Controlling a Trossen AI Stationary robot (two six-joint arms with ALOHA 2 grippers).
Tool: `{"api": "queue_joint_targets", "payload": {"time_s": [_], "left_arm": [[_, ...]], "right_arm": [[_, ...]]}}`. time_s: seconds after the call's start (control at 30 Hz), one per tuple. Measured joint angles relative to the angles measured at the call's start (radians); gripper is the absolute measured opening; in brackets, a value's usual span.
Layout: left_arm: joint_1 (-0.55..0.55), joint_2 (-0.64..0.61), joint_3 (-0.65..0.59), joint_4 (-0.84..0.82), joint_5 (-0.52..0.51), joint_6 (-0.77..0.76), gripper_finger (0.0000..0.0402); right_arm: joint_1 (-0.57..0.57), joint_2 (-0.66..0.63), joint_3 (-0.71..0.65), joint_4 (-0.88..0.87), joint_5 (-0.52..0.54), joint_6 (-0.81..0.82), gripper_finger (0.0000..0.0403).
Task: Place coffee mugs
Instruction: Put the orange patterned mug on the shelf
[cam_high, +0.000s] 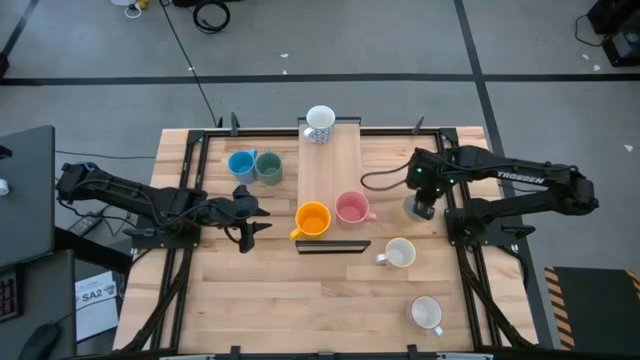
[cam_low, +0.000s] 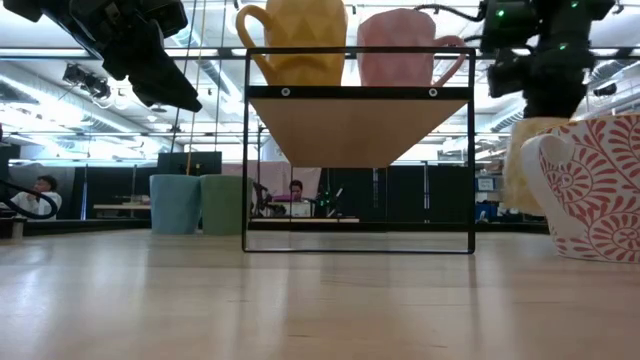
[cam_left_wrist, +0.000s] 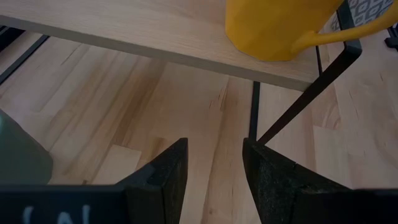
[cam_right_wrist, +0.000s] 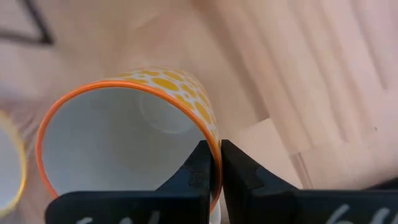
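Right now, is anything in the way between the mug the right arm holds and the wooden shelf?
Nothing visible. The right gripper pinches the spotted mug by its rim, just right of the shelf; the pink mug sits on the near end.

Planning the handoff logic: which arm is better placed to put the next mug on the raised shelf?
Right. The right gripper is shut on the rim of the yellow-dotted mug beside the raised shelf; the left gripper is open, holding nothing.

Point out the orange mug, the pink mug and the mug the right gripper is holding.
orange mug (cam_high: 313, 219), high view, inside bottom.
pink mug (cam_high: 350, 207), high view, inside bottom.
spotted mug (cam_right_wrist: 124, 143), right wrist view, white inside wall.
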Motion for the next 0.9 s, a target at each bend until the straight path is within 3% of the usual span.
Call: {"api": "queue_joint_targets", "payload": {"time_s": [0.33, 0.67, 0.9], "left_arm": [[0.0, 0.0, 0.0, 0.0, 0.0, 0.0, 0.016], [0.0, 0.0, 0.0, 0.0, 0.0, 0.0, 0.016], [0.0, 0.0, 0.0, 0.0, 0.0, 0.0, 0.016]], "right_arm": [[-0.137, 0.107, 0.0, 0.011, 0.166, 0.322, 0.0026], [-0.297, 0.181, 0.003, 0.027, 0.132, 0.362, 0.0029], [-0.347, 0.184, 0.001, 0.058, 0.079, 0.363, 0.004]]}}
